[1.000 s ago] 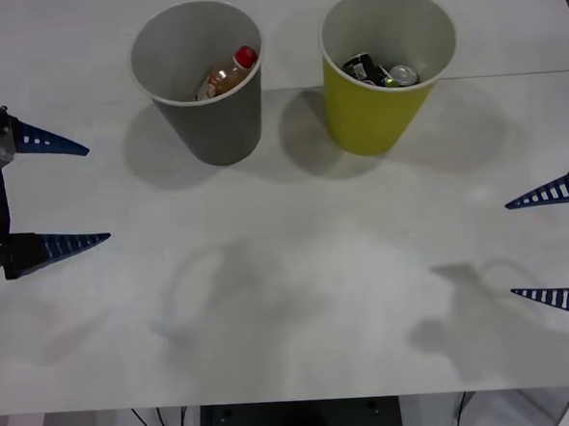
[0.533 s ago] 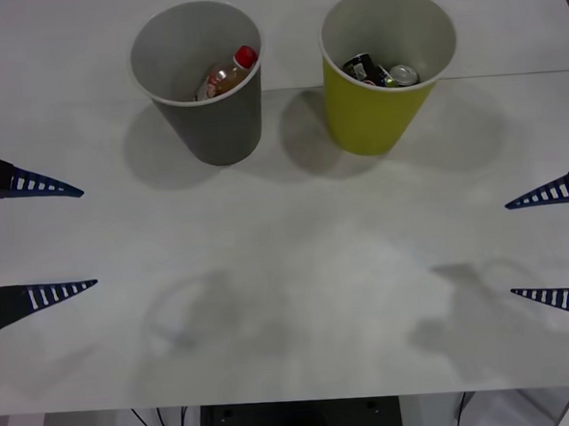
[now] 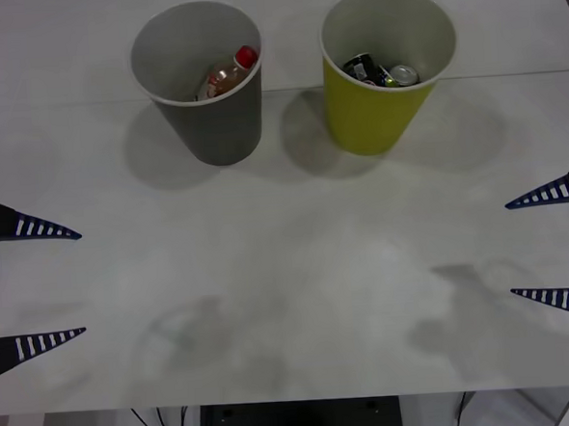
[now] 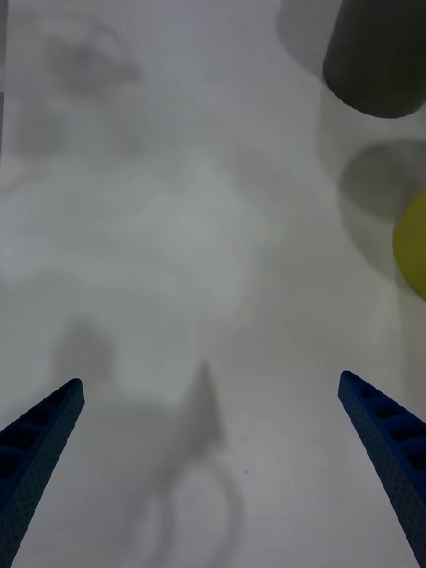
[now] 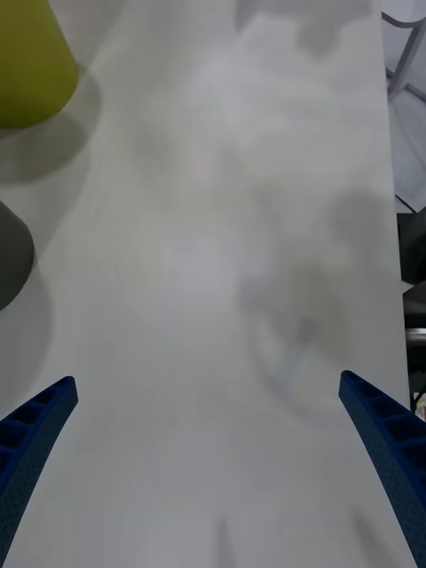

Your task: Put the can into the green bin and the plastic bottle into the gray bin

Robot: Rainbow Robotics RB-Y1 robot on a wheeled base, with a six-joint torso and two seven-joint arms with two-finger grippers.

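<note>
Resting inside the gray bin (image 3: 223, 130), the plastic bottle (image 3: 226, 76).

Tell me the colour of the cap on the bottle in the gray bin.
Red cap, clearest in the front view.

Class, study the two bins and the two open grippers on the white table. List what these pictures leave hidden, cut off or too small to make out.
- Plastic bottle, front view: lower body hidden by the gray bin wall.
- Can, front view: label too small to read; the dark items beside it cannot be identified.
- Green bin: cut off by the edge in both wrist views.
- Left gripper and right gripper, front view: bodies cut off by the edges.
</note>
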